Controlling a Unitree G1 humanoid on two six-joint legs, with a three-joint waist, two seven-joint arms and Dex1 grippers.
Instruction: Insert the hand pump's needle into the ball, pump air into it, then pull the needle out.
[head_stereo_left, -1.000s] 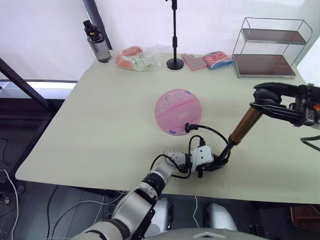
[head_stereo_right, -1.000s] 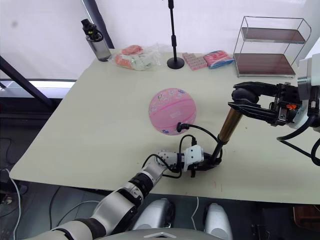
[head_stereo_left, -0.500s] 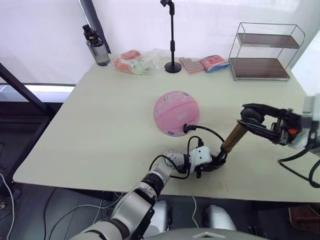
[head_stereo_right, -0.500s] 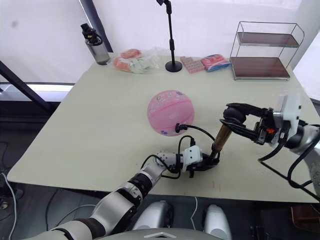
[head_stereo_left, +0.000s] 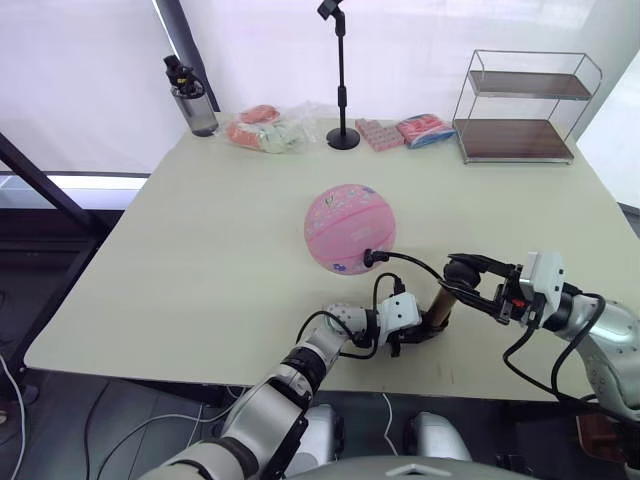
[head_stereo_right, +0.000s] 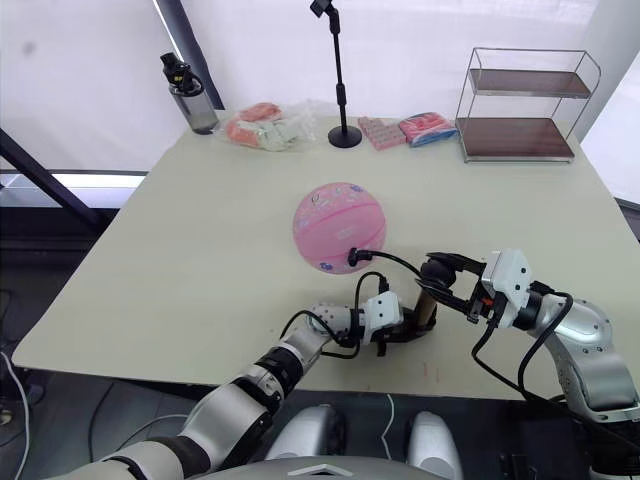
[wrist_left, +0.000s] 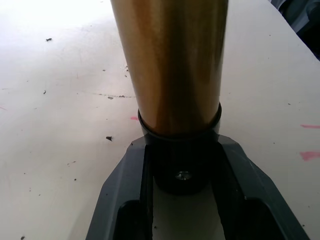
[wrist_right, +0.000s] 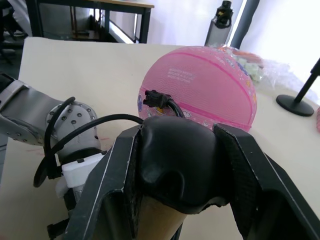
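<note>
A pink ball (head_stereo_left: 350, 228) rests mid-table. The hand pump (head_stereo_left: 441, 305) stands tilted near the table's front edge, its bronze cylinder (wrist_left: 170, 65) rising from a black base cap (wrist_left: 180, 167). My left gripper (head_stereo_left: 413, 331) is shut on that base. My right gripper (head_stereo_left: 466, 274) is shut on the black handle (wrist_right: 177, 160), low over the cylinder. The black hose (head_stereo_left: 410, 262) loops from the pump to a small black fitting (wrist_right: 154, 97) pressed against the ball's near side. The needle's pin is hidden inside the ball.
Along the far edge stand a dark bottle (head_stereo_left: 186, 95), a bag of snacks (head_stereo_left: 266, 129), a black mic stand (head_stereo_left: 341, 80), flat packets (head_stereo_left: 403, 130) and a wire shelf (head_stereo_left: 518, 105). The table's front edge (head_stereo_left: 300, 385) runs just under my left arm.
My right gripper has pushed the handle down and toward the left gripper, so much less bronze cylinder shows below it. The left gripper and ball stayed put. The head camera shifted slightly.
</note>
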